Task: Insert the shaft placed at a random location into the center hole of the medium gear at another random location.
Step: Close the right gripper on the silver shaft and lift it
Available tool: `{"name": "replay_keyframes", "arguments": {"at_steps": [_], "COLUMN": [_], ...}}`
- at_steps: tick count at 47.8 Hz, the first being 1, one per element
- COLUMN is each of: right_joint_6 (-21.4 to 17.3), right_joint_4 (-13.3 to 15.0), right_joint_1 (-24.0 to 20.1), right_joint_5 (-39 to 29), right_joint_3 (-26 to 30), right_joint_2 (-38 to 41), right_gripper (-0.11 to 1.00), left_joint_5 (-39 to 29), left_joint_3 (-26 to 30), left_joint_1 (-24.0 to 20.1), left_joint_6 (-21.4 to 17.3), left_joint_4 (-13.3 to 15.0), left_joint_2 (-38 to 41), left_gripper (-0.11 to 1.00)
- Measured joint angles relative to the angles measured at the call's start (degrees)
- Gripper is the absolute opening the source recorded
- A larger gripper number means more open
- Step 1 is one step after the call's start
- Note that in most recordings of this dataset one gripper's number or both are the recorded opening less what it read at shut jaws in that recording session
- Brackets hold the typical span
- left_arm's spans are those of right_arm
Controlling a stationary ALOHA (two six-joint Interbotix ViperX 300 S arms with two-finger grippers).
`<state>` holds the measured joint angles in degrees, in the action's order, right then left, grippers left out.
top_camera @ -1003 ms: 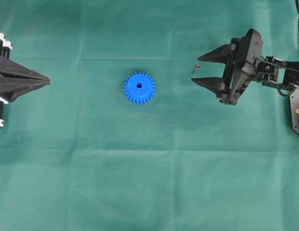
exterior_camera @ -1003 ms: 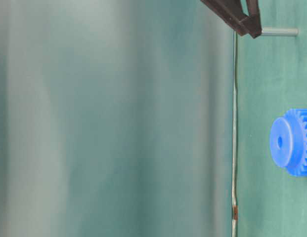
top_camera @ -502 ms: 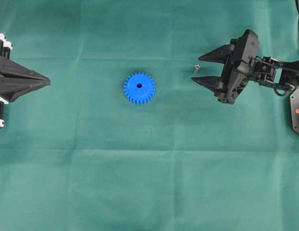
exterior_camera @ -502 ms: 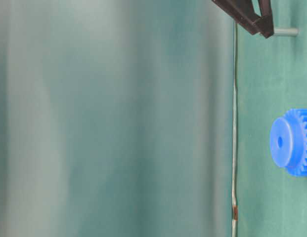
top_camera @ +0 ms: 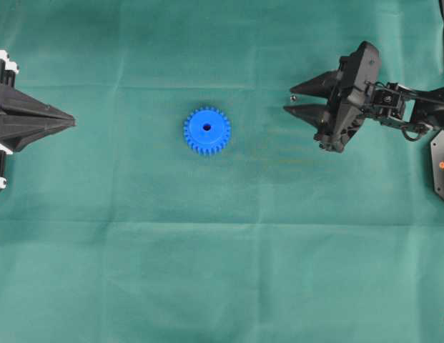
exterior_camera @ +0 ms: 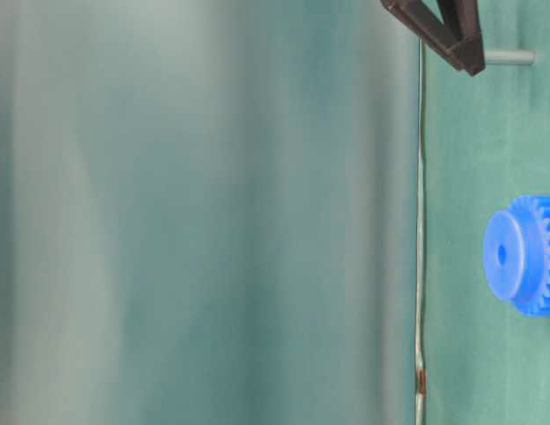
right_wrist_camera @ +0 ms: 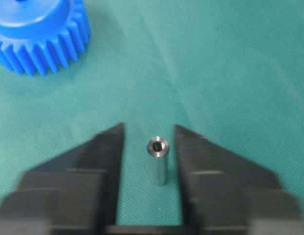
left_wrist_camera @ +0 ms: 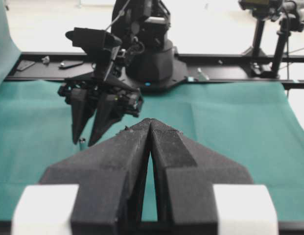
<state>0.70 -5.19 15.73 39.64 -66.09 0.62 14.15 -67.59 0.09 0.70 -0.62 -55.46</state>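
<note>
1. The right tool point(right_wrist_camera: 149, 142) has its two dark fingers point(right_wrist_camera: 100, 161) standing apart with a narrow gap on either side of the shaft point(right_wrist_camera: 157, 161); neither finger touches it in the right wrist view.
2. The shaft stands upright on the green cloth point(right_wrist_camera: 230, 73), a short silvery cylinder with a small dark recess in its top face, right between the finger tips.
3. In the overhead view the right tool point(top_camera: 289, 102) points toward the middle of the bench, and the shaft point(top_camera: 293, 97) shows as a small bright speck at its tips.
4. The medium gear point(top_camera: 207, 131) lies flat on the cloth near the middle of the bench, well apart from the shaft, its center hole point(top_camera: 206, 128) facing up and showing dark.
5. In the right wrist view the gear's blue teeth point(right_wrist_camera: 41, 49) fill the upper left corner, beyond the shaft.
6. The left tool point(top_camera: 70, 121) sits at the left edge of the overhead view, far from the gear; its fingers point(left_wrist_camera: 120, 161) are pressed together, holding nothing.
7. The left wrist view looks along that closed tool toward the right arm point(left_wrist_camera: 142, 44), whose tool point(left_wrist_camera: 84, 143) hangs tips-down over the shaft point(left_wrist_camera: 81, 143).
</note>
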Motion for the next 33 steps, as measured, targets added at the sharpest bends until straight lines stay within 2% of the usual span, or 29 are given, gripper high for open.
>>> {"name": "replay_keyframes", "arguments": {"at_steps": [2, 4, 26, 33], "right_joint_6": [0.09, 0.00, 0.00, 0.00], "right_joint_4": [0.00, 0.09, 0.00, 0.00], "right_joint_1": [0.09, 0.09, 0.18, 0.18], "right_joint_5": [0.00, 0.00, 0.09, -2.02], "right_joint_3": [0.09, 0.09, 0.26, 0.70], "right_joint_2": [0.18, 0.26, 0.35, -2.20], "right_gripper": [0.19, 0.13, 0.13, 0.13], "left_joint_5": [-0.09, -0.09, -0.44, -0.53], "left_joint_3": [0.00, 0.00, 0.00, 0.00], "left_joint_1": [0.00, 0.00, 0.00, 0.00], "left_joint_6": [0.00, 0.00, 0.00, 0.00], "left_joint_4": [0.00, 0.00, 0.00, 0.00], "left_joint_2": [0.00, 0.00, 0.00, 0.00], "left_gripper": [0.00, 0.00, 0.00, 0.00]}}
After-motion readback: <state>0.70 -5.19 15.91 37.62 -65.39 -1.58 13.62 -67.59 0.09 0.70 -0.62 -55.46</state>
